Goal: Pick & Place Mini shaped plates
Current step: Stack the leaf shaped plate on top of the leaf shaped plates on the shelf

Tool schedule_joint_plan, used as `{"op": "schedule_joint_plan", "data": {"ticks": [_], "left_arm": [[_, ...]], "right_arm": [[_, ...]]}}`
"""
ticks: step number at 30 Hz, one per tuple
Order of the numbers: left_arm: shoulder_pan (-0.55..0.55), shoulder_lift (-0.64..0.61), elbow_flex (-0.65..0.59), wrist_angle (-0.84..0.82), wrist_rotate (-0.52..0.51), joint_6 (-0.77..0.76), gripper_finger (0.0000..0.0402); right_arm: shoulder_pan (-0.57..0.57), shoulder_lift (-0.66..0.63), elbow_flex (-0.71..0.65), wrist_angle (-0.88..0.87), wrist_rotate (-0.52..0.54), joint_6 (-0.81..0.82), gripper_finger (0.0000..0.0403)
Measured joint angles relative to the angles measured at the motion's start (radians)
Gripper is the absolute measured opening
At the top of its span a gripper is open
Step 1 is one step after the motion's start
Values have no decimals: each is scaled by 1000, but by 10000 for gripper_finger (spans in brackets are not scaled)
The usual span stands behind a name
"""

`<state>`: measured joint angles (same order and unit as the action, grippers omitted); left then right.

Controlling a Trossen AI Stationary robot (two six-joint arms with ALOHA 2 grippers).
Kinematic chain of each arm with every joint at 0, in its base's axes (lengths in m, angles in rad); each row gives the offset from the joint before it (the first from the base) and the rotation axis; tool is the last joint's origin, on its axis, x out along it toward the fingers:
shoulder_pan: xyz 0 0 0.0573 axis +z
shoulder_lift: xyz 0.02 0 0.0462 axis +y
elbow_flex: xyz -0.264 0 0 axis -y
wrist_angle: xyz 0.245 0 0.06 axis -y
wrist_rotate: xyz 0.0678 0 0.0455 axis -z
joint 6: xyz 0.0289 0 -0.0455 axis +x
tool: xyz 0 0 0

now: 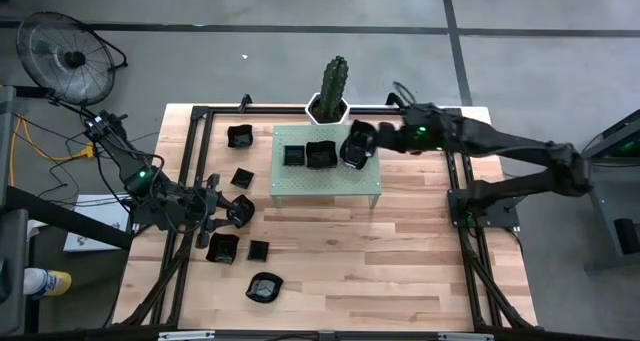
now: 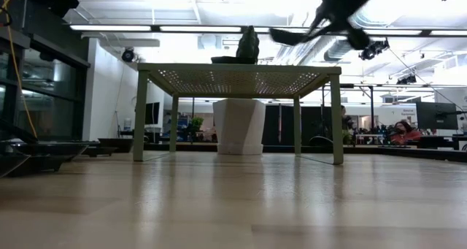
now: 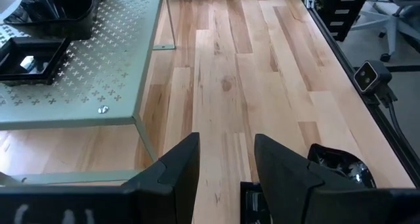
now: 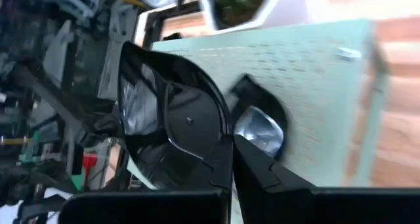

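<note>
A wooden table (image 1: 400,261) seen from above holds a pale green perforated stand (image 1: 328,181) near its far middle, with a potted cactus (image 1: 333,86) just beyond it.

The right gripper (image 1: 362,141) reaches in over the stand's right part. Its fingers (image 4: 220,165) are pinched tight on the rim of a glossy black plate (image 4: 167,115), which sticks out past the fingertips and is tilted on edge rather than lying flat. In the right wrist view another shiny dish (image 4: 259,129) lies on the stand just beside the held one. Two more black plates sit on the stand: a square one (image 1: 293,155) toward the left and a larger one (image 1: 320,154) in the middle.

The left gripper (image 1: 222,213) hovers high over the table's left side, its fingers (image 3: 177,171) apart with bare wood showing between them. A black plate (image 1: 240,211) lies on the table well below the fingertips.

Other plates are scattered on the left of the table: one (image 1: 240,136) at the far left beside the stand, one (image 1: 243,177) nearer, two (image 1: 222,247) (image 1: 258,249) close to the left gripper, and a rounded one (image 1: 264,287) nearest the front edge.
</note>
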<state>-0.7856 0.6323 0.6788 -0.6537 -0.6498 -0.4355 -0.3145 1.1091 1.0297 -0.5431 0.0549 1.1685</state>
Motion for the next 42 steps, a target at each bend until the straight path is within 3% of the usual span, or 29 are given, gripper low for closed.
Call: {"op": "schedule_joint_plan", "data": {"ticks": [5, 10, 24, 42], "left_arm": [[0, 0, 0, 0, -13, -21, 143], [0, 0, 0, 1, -40, -37, 143], [0, 0, 0, -1, -43, -36, 143], [0, 0, 0, -3, -11, -33, 143]], "right_arm": [[37, -105, -47, -44, 97, 143, 0], [107, -75, -47, -46, 177, 224, 0], [127, 104, -47, 42, 149, 246, 0], [125, 149, -47, 40, 182, 265, 0]]}}
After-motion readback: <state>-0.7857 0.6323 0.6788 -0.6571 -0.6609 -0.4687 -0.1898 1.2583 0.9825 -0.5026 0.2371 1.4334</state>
